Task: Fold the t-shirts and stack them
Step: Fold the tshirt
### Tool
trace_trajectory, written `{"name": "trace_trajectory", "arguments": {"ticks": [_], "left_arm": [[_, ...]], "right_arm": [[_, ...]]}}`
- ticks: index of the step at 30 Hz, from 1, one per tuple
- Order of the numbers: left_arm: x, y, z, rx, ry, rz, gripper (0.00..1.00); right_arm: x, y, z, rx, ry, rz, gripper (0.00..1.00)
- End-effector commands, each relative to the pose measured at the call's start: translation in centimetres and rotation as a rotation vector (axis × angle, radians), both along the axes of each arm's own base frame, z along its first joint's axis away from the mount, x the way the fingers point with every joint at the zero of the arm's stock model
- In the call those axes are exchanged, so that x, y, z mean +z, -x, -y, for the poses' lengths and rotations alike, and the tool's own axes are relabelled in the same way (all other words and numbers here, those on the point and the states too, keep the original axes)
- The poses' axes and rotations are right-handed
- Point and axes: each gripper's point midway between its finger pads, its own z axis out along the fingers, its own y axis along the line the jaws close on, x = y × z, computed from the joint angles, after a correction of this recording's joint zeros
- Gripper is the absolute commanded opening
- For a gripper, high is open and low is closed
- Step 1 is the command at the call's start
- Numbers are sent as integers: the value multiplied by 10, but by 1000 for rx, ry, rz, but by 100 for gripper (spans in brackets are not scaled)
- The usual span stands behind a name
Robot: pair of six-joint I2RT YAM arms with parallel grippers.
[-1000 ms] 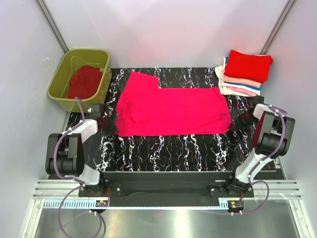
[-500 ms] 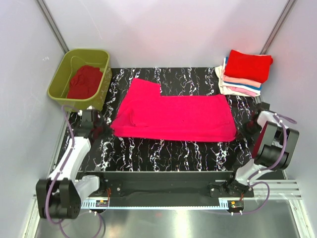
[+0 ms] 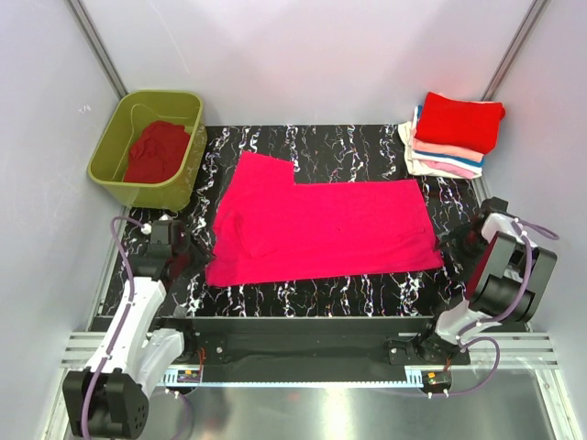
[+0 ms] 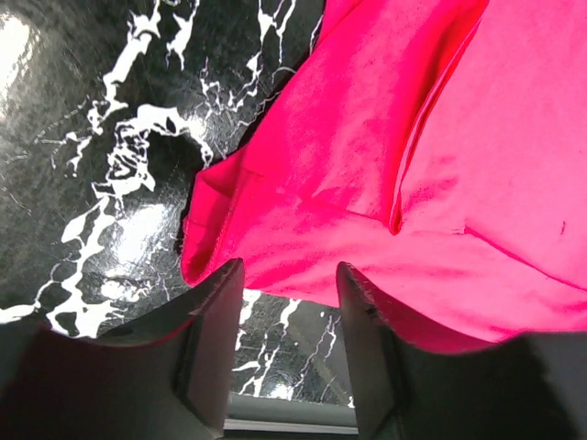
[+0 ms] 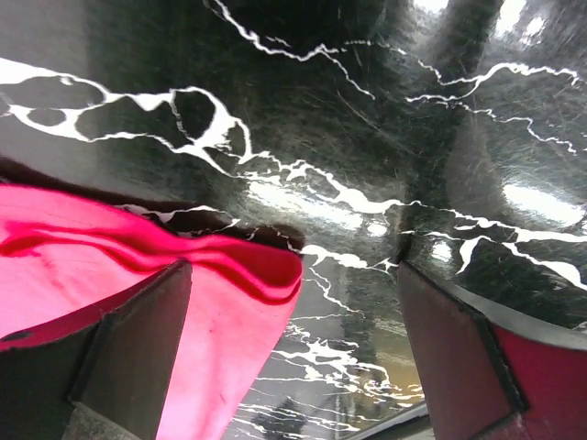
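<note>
The pink t-shirt (image 3: 321,229) lies flat across the middle of the table (image 3: 303,289), between the 2 grippers. The left gripper (image 3: 181,246) sits at its left edge and the right gripper (image 3: 456,243) just beside its right corner, both with fingers spread apart. Both wrist views show a doubled hem just beyond the fingers (image 4: 211,348). Bare table runs along the near edge. A stack of folded shirts (image 3: 454,133) and a green tub (image 3: 110,147) fill the far corners.
</note>
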Motion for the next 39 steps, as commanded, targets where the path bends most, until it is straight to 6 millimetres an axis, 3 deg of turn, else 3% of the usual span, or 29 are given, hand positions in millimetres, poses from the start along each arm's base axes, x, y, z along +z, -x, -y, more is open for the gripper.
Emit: {"name": "trace_trajectory", "arguments": {"ticks": [1, 6, 7, 9, 11, 12, 13, 14, 15, 16, 17, 19, 21, 24, 29, 36, 39], "left_arm": [[22, -19, -3, -32, -54, 71, 47], [18, -39, 27, -141, -48, 80, 43], [16, -41, 32, -153, -49, 77, 42], [10, -51, 45, -177, -46, 77, 40], [8, -60, 53, -189, -41, 82, 40], [2, -64, 58, -199, -49, 62, 40], [2, -68, 61, -204, -49, 69, 41], [-1, -71, 63, -208, -51, 63, 41], [-7, -74, 65, -215, -57, 44, 43], [-7, -79, 67, -214, -56, 53, 43], [-13, -82, 69, -217, -56, 34, 43], [-15, -87, 73, -224, -55, 36, 44], [-21, -89, 77, -231, -56, 22, 45], [-26, -92, 81, -236, -56, 11, 48], [-33, -97, 86, -241, -55, 3, 51], [-36, -105, 95, -256, -55, 1, 51], [-37, -110, 93, -246, -74, 2, 45]], "right_arm": [[26, -17, 8, 13, 49, 104, 100], [64, -39, -19, 103, 55, 305, 100], [73, -46, -39, 180, 65, 338, 100], [94, -51, -62, 241, 107, 407, 100], [108, -51, -105, 348, 61, 508, 99], [111, -50, -119, 378, 36, 550, 99], [99, -43, -140, 435, -3, 586, 99], [110, -36, -158, 461, -54, 670, 99], [108, -31, -169, 486, -82, 710, 99], [91, -21, -179, 509, -123, 730, 99], [95, -13, -190, 534, -147, 779, 99], [77, 0, -199, 572, -176, 792, 99], [75, 8, -207, 610, -194, 824, 99], [86, 6, -212, 645, -195, 890, 99], [71, 1, -215, 649, -214, 845, 98], [67, 0, -217, 656, -227, 835, 98], [68, 0, -217, 656, -227, 841, 98]]}}
